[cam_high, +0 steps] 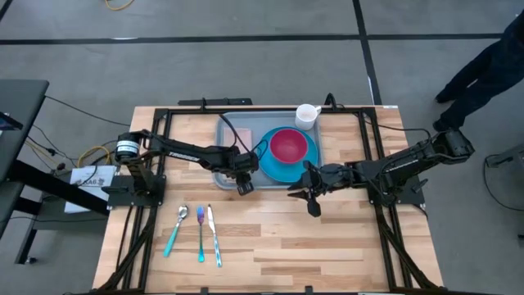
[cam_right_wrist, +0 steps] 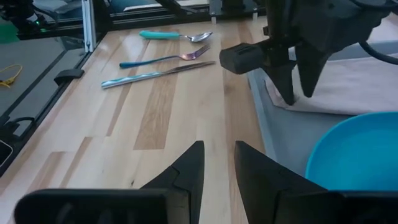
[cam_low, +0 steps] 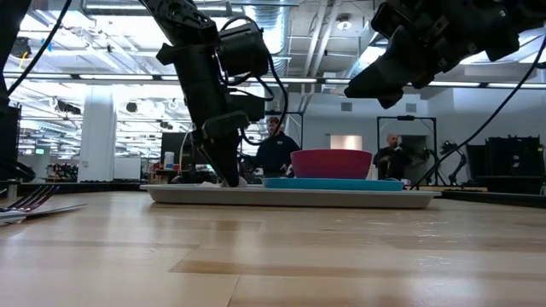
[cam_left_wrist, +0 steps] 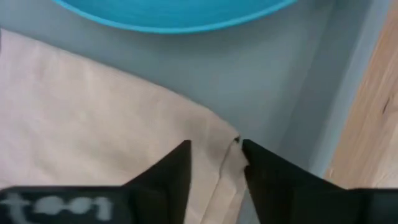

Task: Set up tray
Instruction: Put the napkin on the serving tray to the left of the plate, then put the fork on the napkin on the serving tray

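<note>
The grey-blue tray (cam_high: 225, 176) lies at the table's far middle. It carries a round blue plate (cam_high: 278, 168) with a pink bowl (cam_high: 288, 145) on it. A beige napkin (cam_left_wrist: 93, 118) lies flat on the tray's left part. My left gripper (cam_high: 244, 183) points down over the napkin's corner (cam_left_wrist: 227, 152) by the tray's near rim. It is open, with a finger on each side of the corner. My right gripper (cam_high: 312, 199) hovers open and holds nothing, above the table just near of the tray. A white cup (cam_high: 307, 115) stands at the tray's far edge. My left gripper (cam_left_wrist: 216, 163) comes from above, pointing down, with its fingertips (cam_right_wrist: 287, 93) at the napkin's corner (cam_left_wrist: 231, 144) near the tray's near rim (cam_left_wrist: 339, 106). The napkin lies flat on the tray. I cannot tell whether the fingertips touch it.
A teal-handled spoon (cam_high: 176, 229), a fork (cam_high: 201, 233) and a knife (cam_high: 214, 236) lie side by side on the bare wood near the table's near left. The wood to their right holds nothing. A person (cam_high: 483, 65) stands beyond the far right corner.
</note>
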